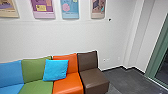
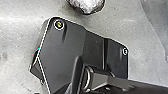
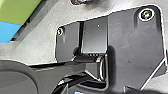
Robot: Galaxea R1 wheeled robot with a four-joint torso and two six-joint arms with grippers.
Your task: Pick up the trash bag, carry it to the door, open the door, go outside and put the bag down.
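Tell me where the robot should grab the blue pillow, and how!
Probably pinch the pillow by its top edge, coming from the front and above. It leans against the green seat and orange seat, so its back looks blocked, but that edge is uncovered.

Head view: bright, even | brown seat: sheen (quite soft) | left wrist view: pale floor glare
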